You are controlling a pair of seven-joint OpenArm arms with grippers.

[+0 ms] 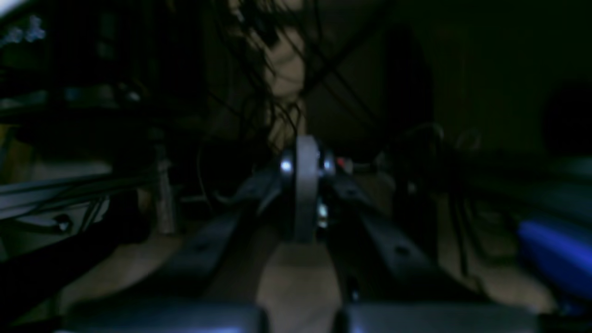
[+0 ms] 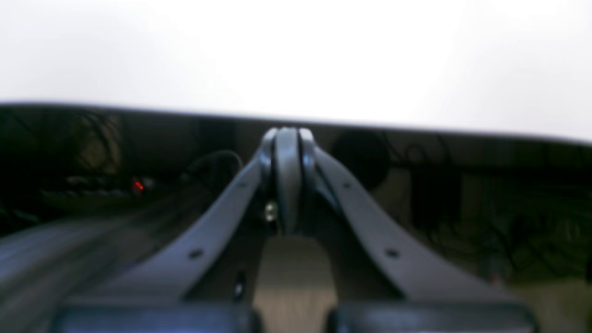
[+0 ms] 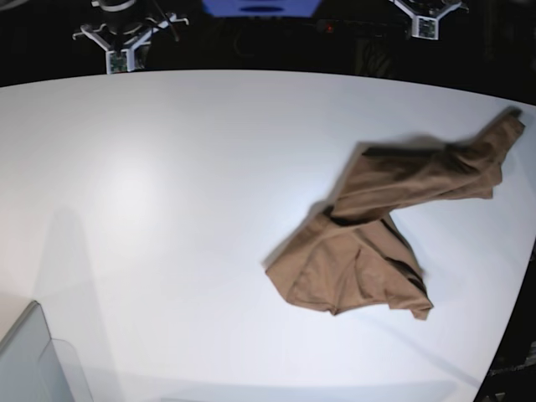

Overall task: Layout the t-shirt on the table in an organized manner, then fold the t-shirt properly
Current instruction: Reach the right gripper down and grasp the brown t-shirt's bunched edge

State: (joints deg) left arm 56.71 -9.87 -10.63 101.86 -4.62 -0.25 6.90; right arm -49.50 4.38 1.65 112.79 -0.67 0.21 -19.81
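Note:
The tan-brown t-shirt (image 3: 377, 234) lies crumpled on the right part of the white table (image 3: 167, 209). One part stretches up toward the table's right edge, and the body is bunched below it. My right gripper (image 3: 120, 52) hangs beyond the table's far edge at the top left, far from the shirt. In the right wrist view (image 2: 286, 138) its jaws are shut together with nothing between them. My left gripper (image 3: 425, 25) sits beyond the far edge at the top right. In the dark left wrist view (image 1: 305, 175) it is shut and empty.
A grey translucent bin corner (image 3: 33, 360) stands at the front left. A blue object (image 3: 261, 7) sits beyond the far edge between the arms. The table's curved edge runs close to the shirt on the right. Dark cables hang behind the left gripper.

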